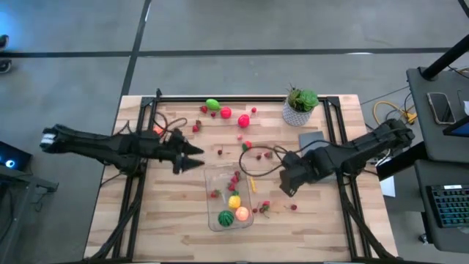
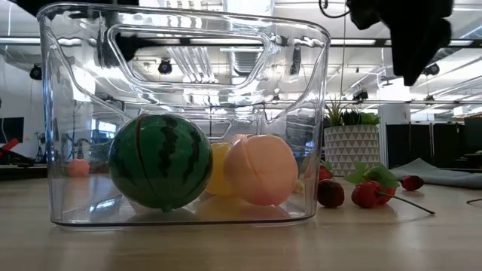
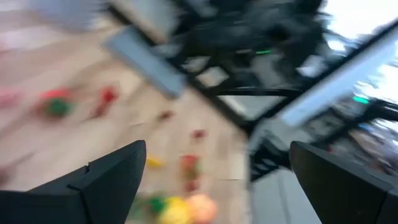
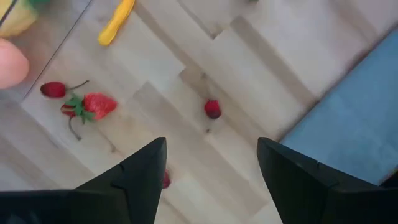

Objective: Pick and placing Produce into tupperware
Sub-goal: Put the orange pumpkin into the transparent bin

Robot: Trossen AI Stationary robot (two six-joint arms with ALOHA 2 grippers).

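While your right hand (image 1: 287,183) hangs fingers apart beside the tupperware (image 1: 229,195), your left hand (image 1: 192,155) moves wide open near its far end

The whole table (image 1: 168,227) is seen straight down from above. At tabletop level, the tupperware (image 2: 184,120) is viewed close and level. Wood and scattered Produce (image 4: 93,106) are overlooked by both wrist cameras.

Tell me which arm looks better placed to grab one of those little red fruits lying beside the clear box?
Probably the right. Its open claw hangs over the small red pieces by the tupperware. The left claw, also open, is moving at the box's far end.
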